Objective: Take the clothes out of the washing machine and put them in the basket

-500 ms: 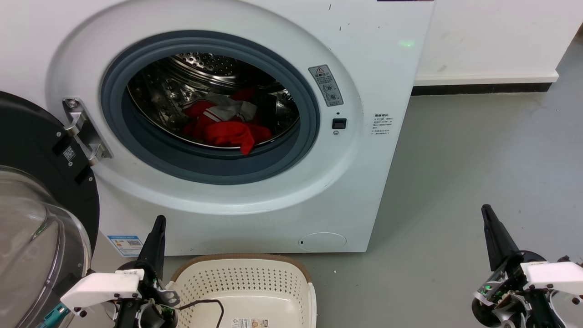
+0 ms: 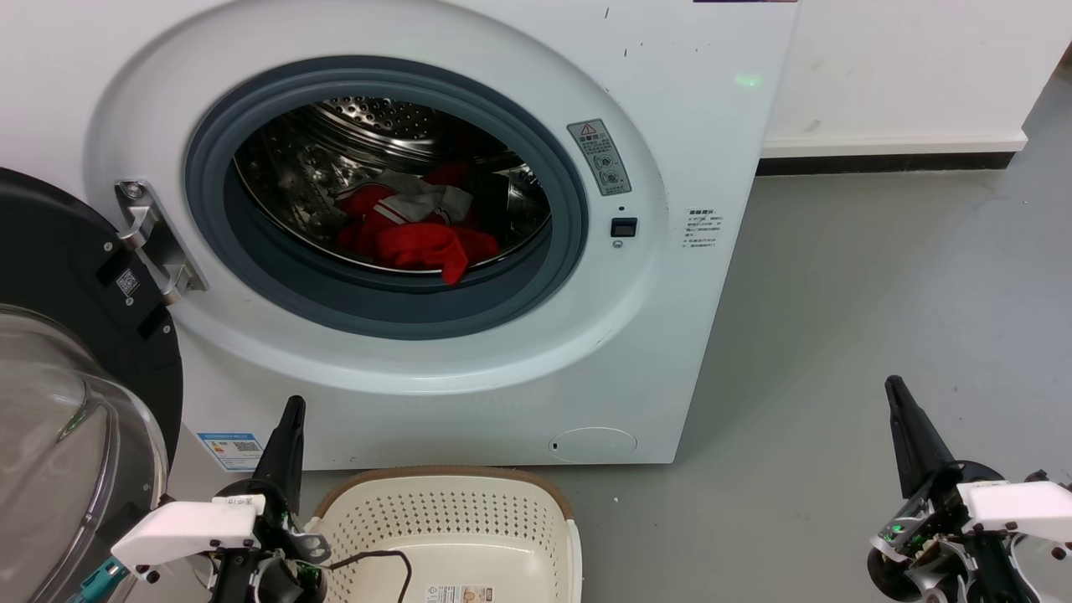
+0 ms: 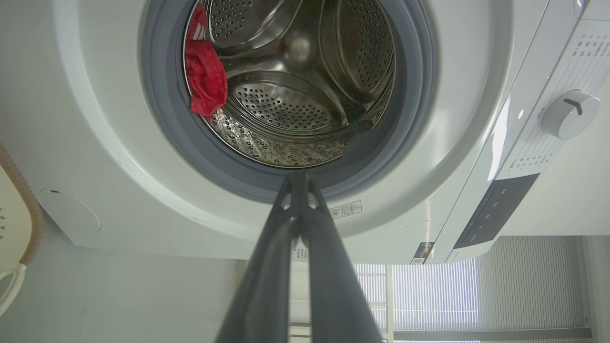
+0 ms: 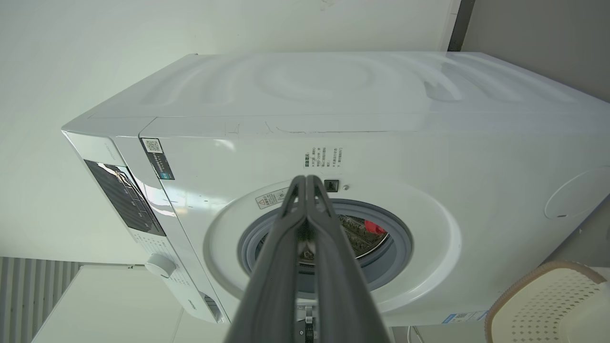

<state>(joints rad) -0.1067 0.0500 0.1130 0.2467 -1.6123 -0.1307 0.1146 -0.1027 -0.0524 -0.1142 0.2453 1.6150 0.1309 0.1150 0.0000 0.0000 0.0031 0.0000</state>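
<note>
Since nothing has shifted, you have left gripper [image 2: 293,404] and right gripper [image 2: 894,383] closed and empty, clothes [image 2: 414,239] untouched in the washing machine [image 2: 670,352]: unloading not begun.

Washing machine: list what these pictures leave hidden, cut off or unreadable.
- Clothes, head view: garment count, since the tangled folds hide one another.
- Basket, head view: near half cut off by the bottom edge.
- Warning label, head view: print too small to read.
- Glass door, head view: left part cut off by the left edge.
</note>
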